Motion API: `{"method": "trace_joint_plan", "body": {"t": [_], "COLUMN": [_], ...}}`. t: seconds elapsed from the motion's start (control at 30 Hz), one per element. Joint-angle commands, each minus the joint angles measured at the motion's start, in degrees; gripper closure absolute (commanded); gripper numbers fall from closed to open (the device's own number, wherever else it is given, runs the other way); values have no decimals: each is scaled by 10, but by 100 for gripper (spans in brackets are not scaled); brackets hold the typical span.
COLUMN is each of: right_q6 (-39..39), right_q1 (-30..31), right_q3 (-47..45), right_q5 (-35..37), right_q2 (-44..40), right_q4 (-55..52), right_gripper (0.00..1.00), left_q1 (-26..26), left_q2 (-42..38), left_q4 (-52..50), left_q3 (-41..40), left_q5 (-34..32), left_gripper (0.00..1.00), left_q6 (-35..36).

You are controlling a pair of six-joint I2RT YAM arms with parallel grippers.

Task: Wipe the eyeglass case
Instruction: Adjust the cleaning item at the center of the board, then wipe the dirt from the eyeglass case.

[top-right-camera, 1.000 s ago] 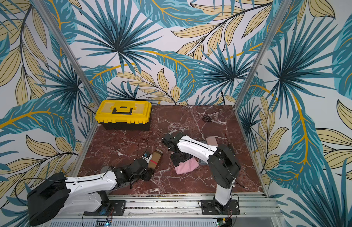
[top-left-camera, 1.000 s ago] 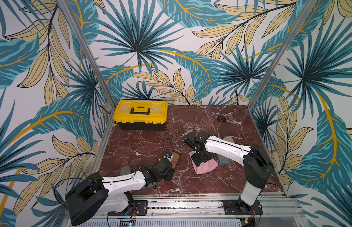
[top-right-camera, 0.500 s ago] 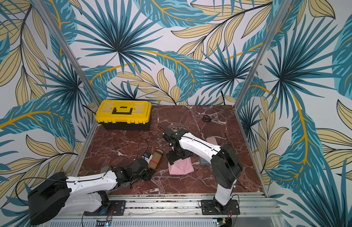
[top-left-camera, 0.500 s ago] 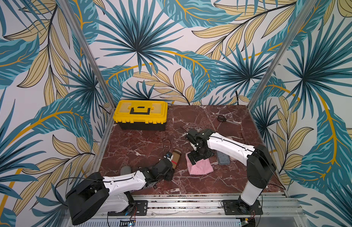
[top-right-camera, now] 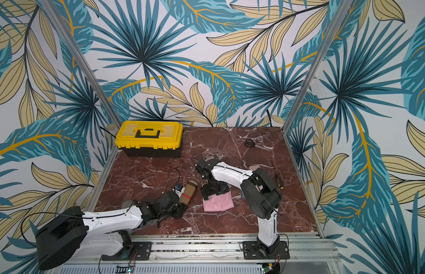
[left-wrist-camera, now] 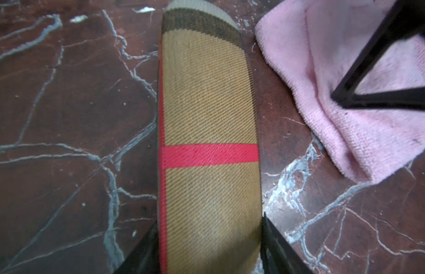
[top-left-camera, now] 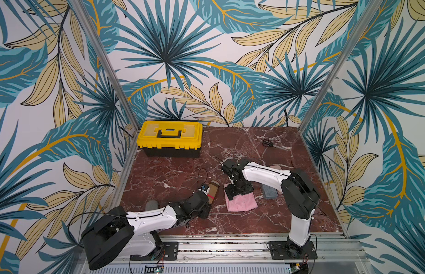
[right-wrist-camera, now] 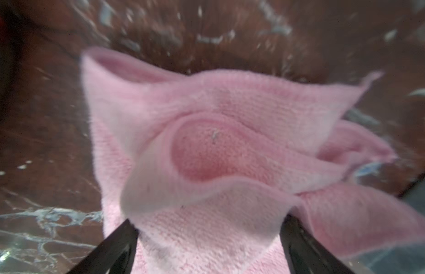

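We see the tan woven-fabric eyeglass case with a red stripe and a dark brown band (top-left-camera: 213,191) lying flat on the red-brown marble tabletop (top-left-camera: 171,170), front centre, in both top views. Its near end sits in the left gripper (top-left-camera: 207,203). In the left wrist view the case (left-wrist-camera: 209,142) runs lengthwise away from the camera, and the two black fingers (left-wrist-camera: 145,249) press against its sides at the near end, so we call the left gripper clamped on the case. The pink fluffy microfibre cloth (top-left-camera: 242,202) lies crumpled on the marble just beside the case, on its right, with a thin strip of bare table between them; no contact. The right gripper (top-left-camera: 238,189) points down onto the far part of the cloth. In the right wrist view its jaws stand wide apart with a raised fold of cloth (right-wrist-camera: 230,106) bulging between them, so we read it as spread, not pinching. A yellow plastic toolbox with a black handle and base (top-left-camera: 170,135) sits at the back left corner, lid closed. Black-handled scissors (top-left-camera: 268,143) lie at the back right. A grey-blue rectangular block (top-left-camera: 268,191) lies just right of the cloth, beside the right arm.
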Motion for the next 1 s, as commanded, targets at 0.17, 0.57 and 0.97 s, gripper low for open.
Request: {"method": "trace_joint_plan", "body": {"t": [0.17,0.57,0.97], "right_q6": [88,55,301], "right_q1": [-40,-56,38], "right_q3": [-44,50,-10], "right_q5": [-45,-82,-223], "right_q2": [90,-66,-65], "right_q4": [31,-3,191], "right_gripper": [55,100,100], "left_q1": [2,-14,-14], "left_q2": [3,9,31], "left_q4": [5,34,56], "left_q3": [8,21,23], "left_q5": [10,78,69], "left_gripper": [67,69,84], "left_q6": [10,104,108]}}
